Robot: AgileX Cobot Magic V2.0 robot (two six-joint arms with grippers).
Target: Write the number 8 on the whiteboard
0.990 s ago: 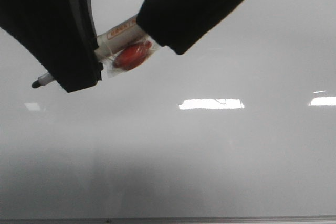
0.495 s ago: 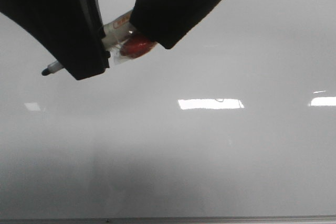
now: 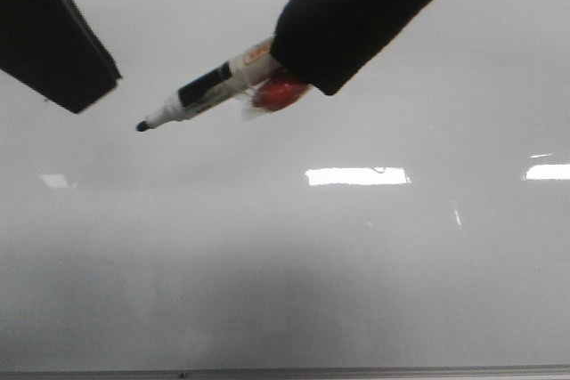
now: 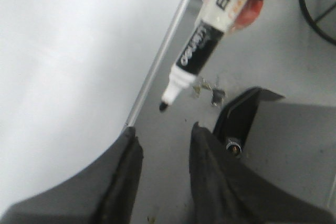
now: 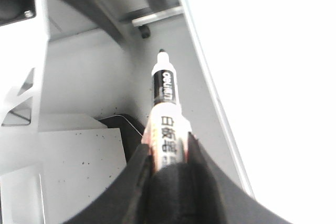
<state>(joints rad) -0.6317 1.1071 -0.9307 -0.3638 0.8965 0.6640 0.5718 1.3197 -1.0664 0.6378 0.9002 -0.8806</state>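
**Marker uncapped and held; no stroke on the board yet**

The right gripper [image 5: 167, 153] is clamped on the barrel of a black-and-white marker [image 3: 207, 91], which juts from between its fingers with the cap off and the dark tip exposed. In the front view the tip points down and to the left, in front of the whiteboard [image 3: 374, 264]. Whether it touches the surface cannot be told, and the wrist views show the tip beside the board's metal edge [image 4: 157, 66] rather than over its face. The left gripper [image 4: 163, 153] sits to the left of the marker with its fingers slightly apart and nothing between them; in the front view it is only a dark shape at the upper left. The board's visible face carries bright reflections but no drawn line, so no part of the number 8 appears. By this evidence, the preparation is done: the pen is gripped and ready. The writing itself remains, namely bringing the tip onto the board and tracing both loops.
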